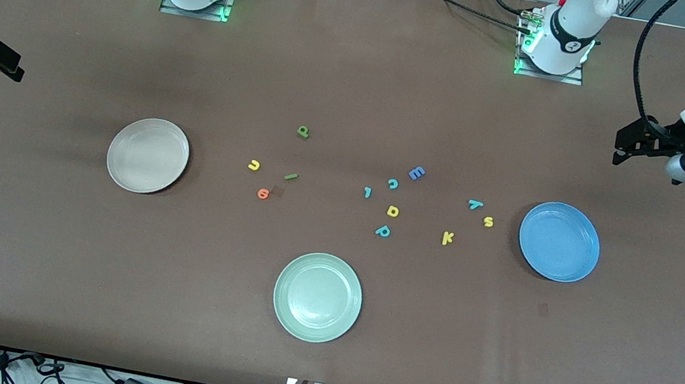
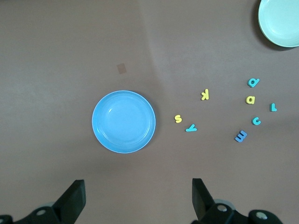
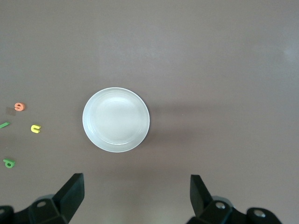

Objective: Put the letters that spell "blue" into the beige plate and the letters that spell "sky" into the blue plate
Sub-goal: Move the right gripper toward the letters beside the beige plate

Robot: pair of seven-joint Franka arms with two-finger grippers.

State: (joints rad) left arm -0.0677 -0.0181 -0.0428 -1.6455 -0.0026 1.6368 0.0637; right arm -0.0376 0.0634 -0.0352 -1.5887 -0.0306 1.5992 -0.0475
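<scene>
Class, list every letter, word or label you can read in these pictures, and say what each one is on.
"b": olive-green foam letter, on the table.
"u": yellow foam letter.
"e": orange foam letter.
"E": blue foam capital.
"c": teal foam letter.
"s": yellow foam letter, beside the blue plate.
"k": yellow foam letter.
"y": teal foam letter.
The marks on the arm bases are too small to read.

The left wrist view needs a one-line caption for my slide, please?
Open left gripper above the blue plate, with yellow s, k and teal y loose beside it.
</scene>
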